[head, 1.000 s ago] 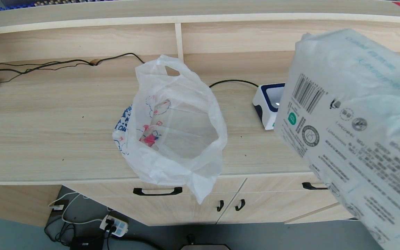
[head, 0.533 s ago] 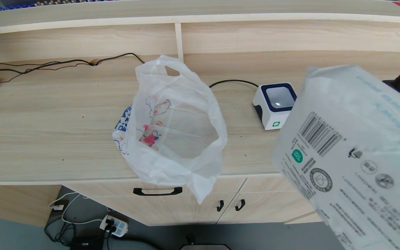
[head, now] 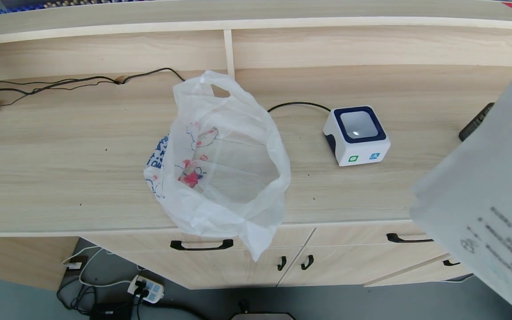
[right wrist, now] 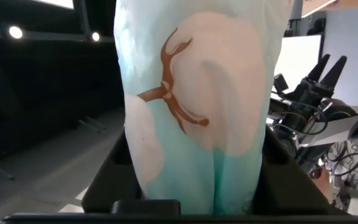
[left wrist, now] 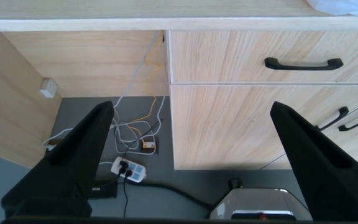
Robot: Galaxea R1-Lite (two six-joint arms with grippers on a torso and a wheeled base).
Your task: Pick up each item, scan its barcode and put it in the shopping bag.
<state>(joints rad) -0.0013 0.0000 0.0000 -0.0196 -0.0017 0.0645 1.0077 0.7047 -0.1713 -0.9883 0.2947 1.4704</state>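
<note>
A white plastic shopping bag (head: 225, 164) stands open in the middle of the wooden counter (head: 60, 169), with a small red print on it. To its right sits a white and navy cube scanner (head: 357, 134), window facing up. A large white and teal package (head: 491, 200) hangs at the right edge, right of the scanner and out over the counter's front. My right gripper (right wrist: 194, 180) is shut on this package (right wrist: 197, 106), which shows a cotton-boll print. My left gripper (left wrist: 191, 155) is open with nothing in it, low in front of the drawers.
Black cables (head: 60, 82) run along the back left of the counter, and one (head: 298, 105) leads to the scanner. A dark object (head: 474, 122) lies at the far right. Below the counter are drawers with black handles (head: 201, 244). A power strip (head: 147, 288) lies on the floor.
The package in my right gripper has moved to the right, uncovering the scanner. Its barcode has passed out of the head view. Bag and left arm are still.
</note>
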